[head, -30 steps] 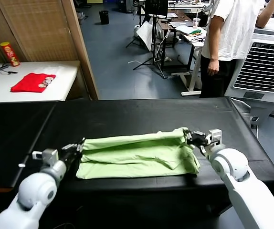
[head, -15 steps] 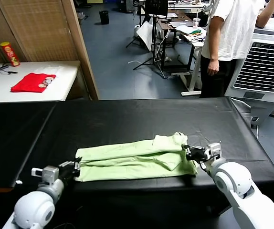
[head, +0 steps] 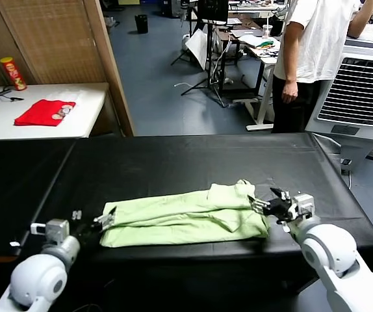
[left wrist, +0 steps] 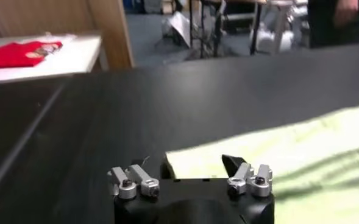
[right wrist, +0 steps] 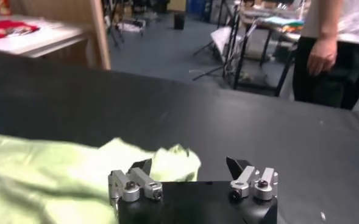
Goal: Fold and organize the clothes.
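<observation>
The clothes, one pale green T-shirt [head: 186, 216], lie folded into a long flat band across the near part of the black table [head: 173, 159]. My left gripper [head: 106, 218] stands open at the band's left end, just off the cloth edge, holding nothing. In the left wrist view the T-shirt [left wrist: 289, 155] spreads out beyond the left gripper [left wrist: 197, 165]. My right gripper [head: 268, 203] is open at the band's right end, beside the bunched corner. In the right wrist view the T-shirt [right wrist: 63, 176] lies ahead of the empty right gripper [right wrist: 189, 165].
A white side table [head: 4, 123] at the back left carries a red cloth [head: 43, 112] and a red can [head: 12, 73]. A person in a white shirt [head: 316, 45] stands behind the table beside a white air cooler [head: 362, 91]. The table's front edge is close under the shirt.
Both grippers have opened and let go of the shirt's ends, then drawn slightly outward. The lifted edge was brought toward me and laid down, leaving a narrower folded band.
</observation>
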